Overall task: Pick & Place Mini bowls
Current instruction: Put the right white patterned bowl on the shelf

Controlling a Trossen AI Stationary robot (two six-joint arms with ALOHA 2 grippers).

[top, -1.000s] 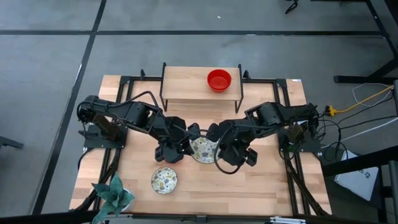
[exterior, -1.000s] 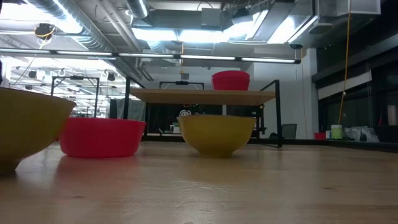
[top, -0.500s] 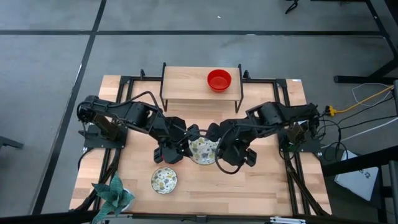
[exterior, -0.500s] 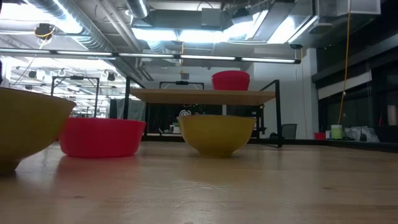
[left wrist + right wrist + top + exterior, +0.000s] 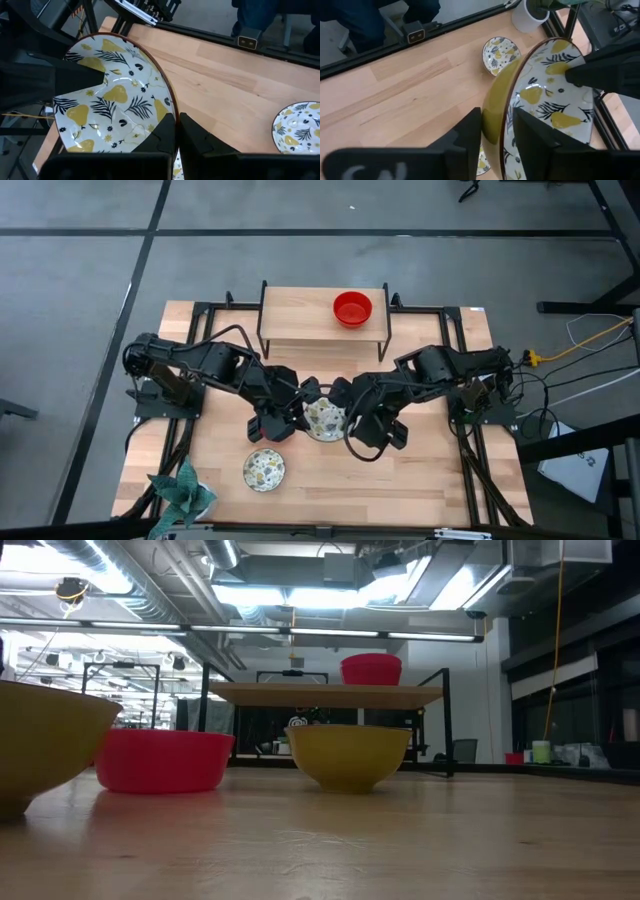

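A patterned mini bowl, white inside with yellow pears and dark leaves and yellow outside, is at the table's middle between both grippers. My left gripper is shut on its rim and my right gripper is opening around it, from opposite sides. Part of another patterned bowl shows just beneath it. A third patterned bowl sits on its base nearer the front edge. One red bowl stands on the raised shelf. The low view shows neither arm. My left gripper pinches the bowl's rim between its two fingers, one inside and one outside the wall. The bowl sits tilted, its inside facing the wrist camera. My right gripper is opening around the opposite rim, one finger on the yellow outer wall and one inside. The fingers slant down from the table's right.
A teal leafy plant in a white pot stands at the near left corner. The wooden shelf on a black frame spans the far middle. The low view shows a red bowl and yellow bowls on the tabletop.
My right gripper has edged slightly toward the table's left, and covers a little more of the held bowl. The rest stands as before.
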